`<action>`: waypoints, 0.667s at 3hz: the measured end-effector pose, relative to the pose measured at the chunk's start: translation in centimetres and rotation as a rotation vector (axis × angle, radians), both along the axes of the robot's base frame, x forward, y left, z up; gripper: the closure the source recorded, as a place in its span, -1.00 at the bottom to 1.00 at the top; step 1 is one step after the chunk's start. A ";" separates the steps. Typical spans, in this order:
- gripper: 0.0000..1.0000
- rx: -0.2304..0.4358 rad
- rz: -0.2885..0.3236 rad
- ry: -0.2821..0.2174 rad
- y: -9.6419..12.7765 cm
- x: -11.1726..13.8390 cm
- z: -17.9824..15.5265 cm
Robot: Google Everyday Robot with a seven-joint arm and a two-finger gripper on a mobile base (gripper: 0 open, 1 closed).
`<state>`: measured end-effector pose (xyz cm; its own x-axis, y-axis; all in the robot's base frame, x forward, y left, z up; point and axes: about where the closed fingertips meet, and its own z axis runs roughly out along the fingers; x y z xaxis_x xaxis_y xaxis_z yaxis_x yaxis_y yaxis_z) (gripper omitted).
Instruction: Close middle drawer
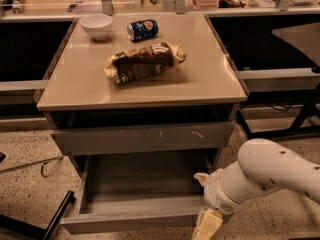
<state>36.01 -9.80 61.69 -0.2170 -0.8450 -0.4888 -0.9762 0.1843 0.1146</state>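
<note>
Middle drawer point(142, 184) stands pulled out below the scratched drawer front point(145, 138), at 6 o'clock in view. Gripper point(205, 209) sits at 5 o'clock, just beside the drawer's right front corner. It is open.

tabletop point(200, 79): bowl point(97, 25), can point(142, 29), bag point(142, 62)

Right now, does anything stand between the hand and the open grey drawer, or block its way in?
Nothing visible does. The pale hand is at the right front end of the wide grey handleless drawer, whose shallow box shows nothing inside.
</note>
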 end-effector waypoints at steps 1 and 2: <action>-1.00 0.005 0.001 0.000 0.1 -0.2 -0.2; -1.00 0.053 0.009 -0.012 1.5 -1.8 -2.0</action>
